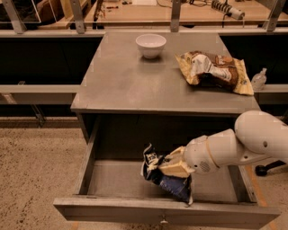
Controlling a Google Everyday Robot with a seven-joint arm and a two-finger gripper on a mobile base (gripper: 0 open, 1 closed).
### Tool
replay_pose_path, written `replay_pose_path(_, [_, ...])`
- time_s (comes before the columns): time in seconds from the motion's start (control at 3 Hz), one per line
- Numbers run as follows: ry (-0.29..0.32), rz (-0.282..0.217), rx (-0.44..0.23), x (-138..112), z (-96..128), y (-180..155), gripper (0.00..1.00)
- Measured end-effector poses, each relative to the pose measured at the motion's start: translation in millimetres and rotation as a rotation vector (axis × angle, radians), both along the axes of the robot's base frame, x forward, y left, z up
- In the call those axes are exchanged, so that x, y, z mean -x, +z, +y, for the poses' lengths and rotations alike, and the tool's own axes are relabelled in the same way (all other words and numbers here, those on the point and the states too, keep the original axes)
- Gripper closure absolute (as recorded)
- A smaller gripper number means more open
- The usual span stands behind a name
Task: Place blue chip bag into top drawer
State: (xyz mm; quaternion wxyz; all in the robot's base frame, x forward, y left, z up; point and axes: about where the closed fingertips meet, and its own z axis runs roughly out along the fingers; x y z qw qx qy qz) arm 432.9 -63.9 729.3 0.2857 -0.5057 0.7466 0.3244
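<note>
Nearest the camera, the drawer (pixel 117 210) stood pulled fully out, its front panel across the bottom of the view and its grey floor bare on the left. Inside it, right of centre, the bag (pixel 174 185) was crumpled at the gripper (pixel 170 167), which had reached in from the right on the white arm (pixel 234 146). The tan fingers (pixel 178 169) were opening at the bag's upper part. The bag's lower corner sat close against the inside of the front panel; whether it touched the floor could not be told.

By this look the task was nearly done. The drawer was open, and the bag was inside its walls and below the table edge. What seemed left was to finish letting go, so that the bag lay on the floor, and then draw the arm clear.

Behind the drawer, the table (pixel 121 85) carried a yellow chip bag (pixel 215 71) near its right edge and a white bowl (pixel 150 45) toward the back. A small clear bottle (pixel 259 80) stood just off the table's right side, and a wooden bench (pixel 135 13) ran across the far background.
</note>
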Motion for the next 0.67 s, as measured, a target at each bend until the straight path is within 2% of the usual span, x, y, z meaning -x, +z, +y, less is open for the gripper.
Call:
replay_pose_path(0.33, [0.030,-0.021,0.021,-1,5,-13,0.13])
replay_pose_path(0.67, [0.088,-0.112,0.020,-9,12,15,0.00])
